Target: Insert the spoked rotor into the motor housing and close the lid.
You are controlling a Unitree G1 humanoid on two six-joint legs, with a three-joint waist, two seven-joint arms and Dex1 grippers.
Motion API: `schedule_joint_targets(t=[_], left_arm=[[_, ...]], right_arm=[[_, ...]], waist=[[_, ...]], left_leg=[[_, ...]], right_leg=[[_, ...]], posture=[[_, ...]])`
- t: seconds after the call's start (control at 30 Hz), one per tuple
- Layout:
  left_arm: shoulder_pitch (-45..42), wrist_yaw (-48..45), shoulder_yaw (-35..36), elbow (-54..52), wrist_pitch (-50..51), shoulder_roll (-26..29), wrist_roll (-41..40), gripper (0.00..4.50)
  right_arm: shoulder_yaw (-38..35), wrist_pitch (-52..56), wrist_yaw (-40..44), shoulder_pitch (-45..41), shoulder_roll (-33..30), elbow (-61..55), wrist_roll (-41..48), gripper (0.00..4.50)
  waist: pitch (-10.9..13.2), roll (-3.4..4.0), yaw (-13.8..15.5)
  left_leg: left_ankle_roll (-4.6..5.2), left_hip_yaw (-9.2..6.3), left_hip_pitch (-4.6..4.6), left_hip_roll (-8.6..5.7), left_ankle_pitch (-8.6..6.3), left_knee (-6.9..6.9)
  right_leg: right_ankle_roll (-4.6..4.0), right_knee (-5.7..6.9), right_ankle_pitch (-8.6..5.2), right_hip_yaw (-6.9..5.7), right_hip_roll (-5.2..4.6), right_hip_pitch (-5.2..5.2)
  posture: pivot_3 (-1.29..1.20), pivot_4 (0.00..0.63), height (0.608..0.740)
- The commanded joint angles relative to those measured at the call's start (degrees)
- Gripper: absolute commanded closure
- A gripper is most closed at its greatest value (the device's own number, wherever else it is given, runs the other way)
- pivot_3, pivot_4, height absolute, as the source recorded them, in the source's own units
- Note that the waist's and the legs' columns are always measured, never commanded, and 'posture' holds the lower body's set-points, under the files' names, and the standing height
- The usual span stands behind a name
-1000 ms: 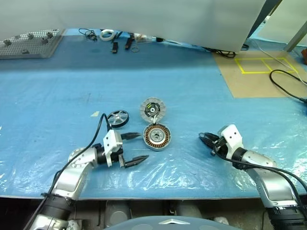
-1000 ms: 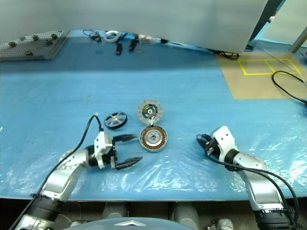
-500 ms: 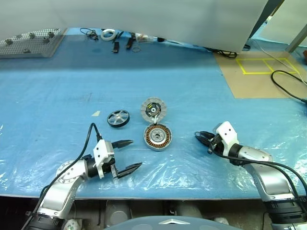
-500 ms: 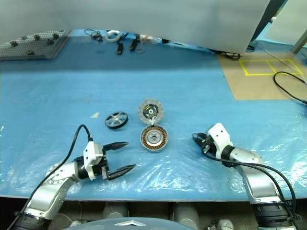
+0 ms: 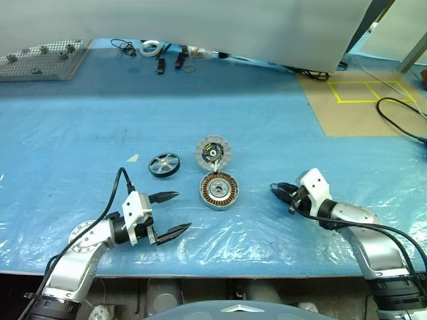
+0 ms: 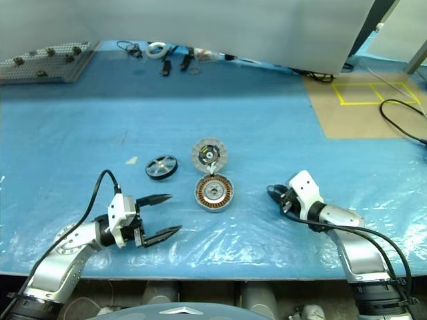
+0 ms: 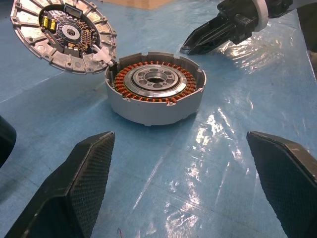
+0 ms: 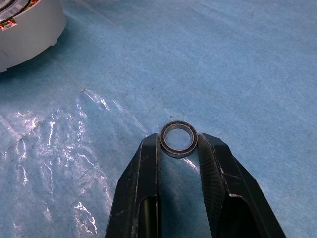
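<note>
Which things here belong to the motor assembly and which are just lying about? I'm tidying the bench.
Job: spoked rotor; motor housing; lid, ribbed face up; small ring pinched in the right gripper.

Lying about: white tape roll, black tools, studded grey plate, cable.

Matt grey metal motor housing (image 7: 148,106) – glossy copper windings, crinkled shiny plastic sheet (image 5: 253,233)

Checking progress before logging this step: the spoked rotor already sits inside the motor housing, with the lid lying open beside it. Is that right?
Not quite. The spoked rotor still lies on the blue sheet, apart from the motor housing; the left eye view shows it. The lid does lie open beside the housing.
</note>
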Motion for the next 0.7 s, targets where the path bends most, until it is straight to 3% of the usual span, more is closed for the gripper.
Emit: schedule_joint_targets(t=[0.03,0.33,0.7], left_arm=[[-0.5,0.1,0.16,-2.18,0.24,0.02,-1.01,0.0],[-1.77,-0.33,0.43,-1.79,0.79,0.68,-0.78,0.0],[-0.87,0.1,0.62,-3.4,1.52,1.12,-0.9,0.0]], right_arm=[[0.42,0.52,-0.57,-0.74,0.34,-2.89,0.49,3.84],[-1.6,10.87,3.62,-9.76,-2.2,-12.09,10.12,3.84],[9.24,9.96,13.49,-18.96,-3.63,-7.41,10.64,3.84]], waist=[[0.0,0.0,0.0],[0.0,0.01,-0.68],[0.0,0.01,-0.97]], left_leg=[[0.0,0.0,0.0,0.0,0.0,0.0],[0.0,0.0,0.05,0.0,0.01,0.03],[0.01,0.0,0.04,0.0,0.01,0.08]], right_leg=[[0.0,0.0,0.0,0.0,0.0,0.0],[0.04,0.08,0.03,0.02,0.0,0.01],[0.0,0.1,0.02,-0.03,0.0,0.03]], posture=[[0.0,0.15,0.74],[0.0,0.15,0.74],[0.0,0.15,0.74]])
